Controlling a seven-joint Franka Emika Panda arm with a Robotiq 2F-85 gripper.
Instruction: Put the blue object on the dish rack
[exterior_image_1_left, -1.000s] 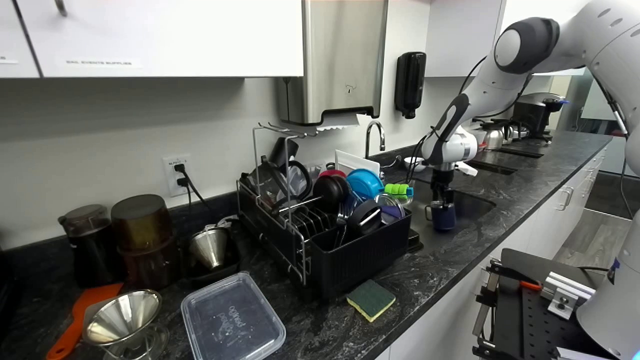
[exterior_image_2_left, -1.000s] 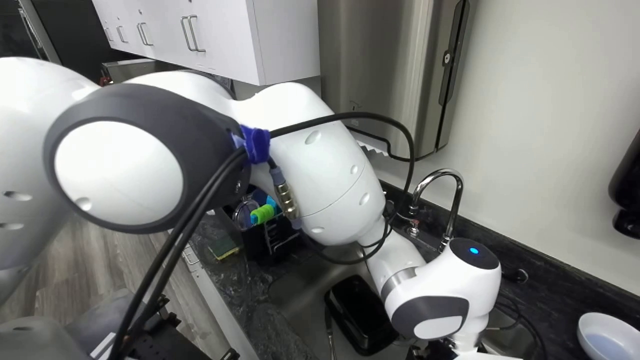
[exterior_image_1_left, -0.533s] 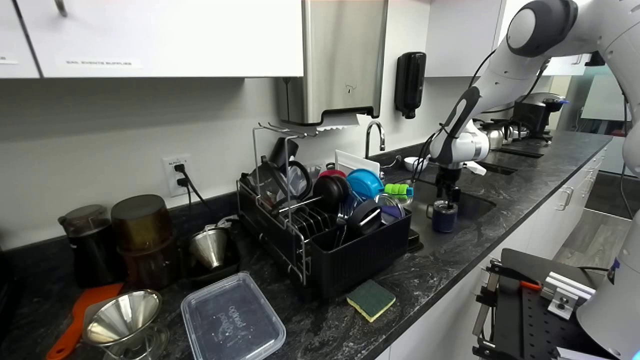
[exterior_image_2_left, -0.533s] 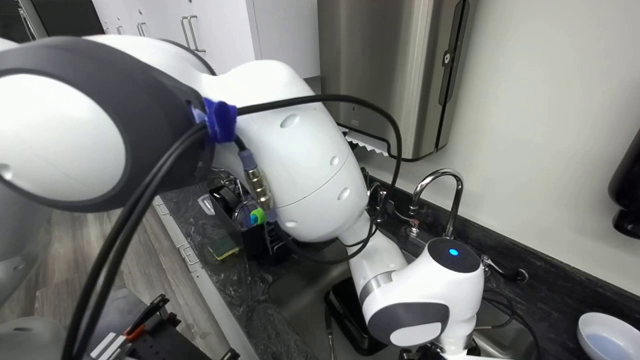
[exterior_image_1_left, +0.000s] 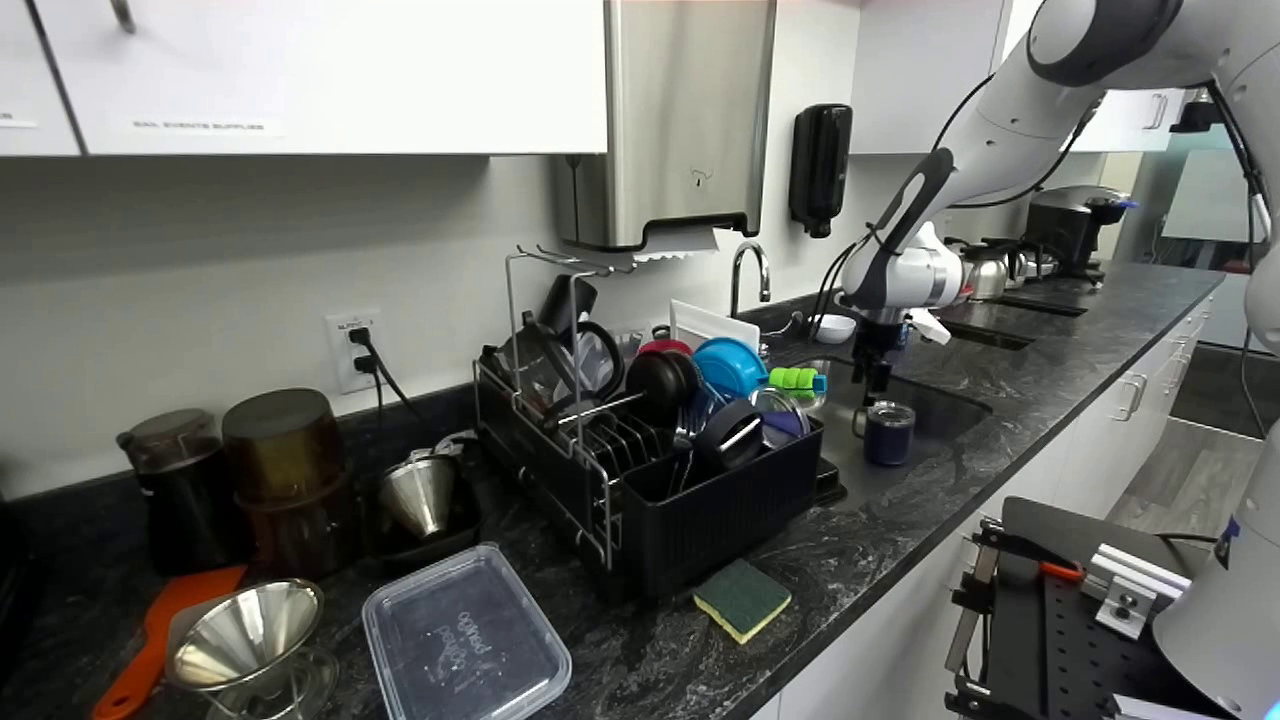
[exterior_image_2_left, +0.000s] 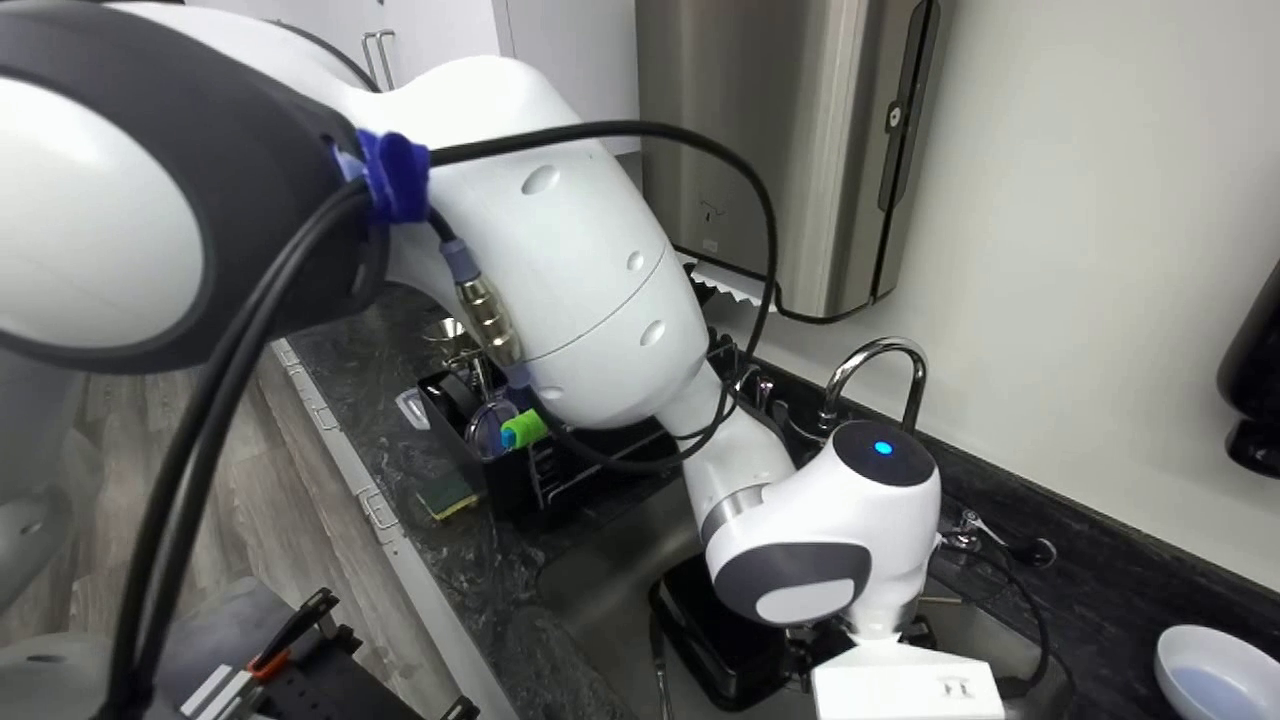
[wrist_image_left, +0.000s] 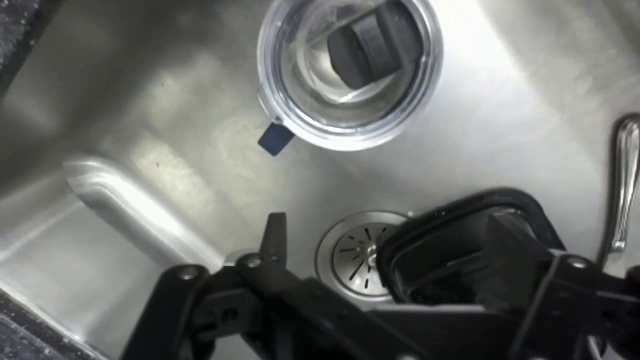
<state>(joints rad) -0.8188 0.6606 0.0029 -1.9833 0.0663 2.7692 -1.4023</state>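
The blue object, a navy mug (exterior_image_1_left: 888, 440) with a clear lid (wrist_image_left: 325, 131), stands upright in the sink. The wrist view has it at the top, seen from above, its dark-blue handle (wrist_image_left: 276, 139) pointing down-left. My gripper (wrist_image_left: 385, 220) is open and holds nothing; its fingertips are apart from the mug, with the drain and a black container beneath them. In an exterior view the gripper (exterior_image_1_left: 876, 384) hangs just above and slightly left of the mug. The dish rack (exterior_image_1_left: 715, 515), black with a wire upper tier, is crowded with dishes; the arm partly covers it in an exterior view.
The black container (wrist_image_left: 430, 215) and a metal utensil (wrist_image_left: 625, 185) lie in the sink by the drain (wrist_image_left: 330, 260). A faucet (exterior_image_2_left: 912, 385) rises behind. A sponge (exterior_image_1_left: 742, 600) and a clear lidded container (exterior_image_1_left: 465, 630) sit on the counter in front of the rack. A white bowl (exterior_image_1_left: 832, 328) stands behind the sink.
My gripper has risen from the mug and shifted away, toward the wall side, staying open. The mug stays about where it was, now fully visible in an exterior view.
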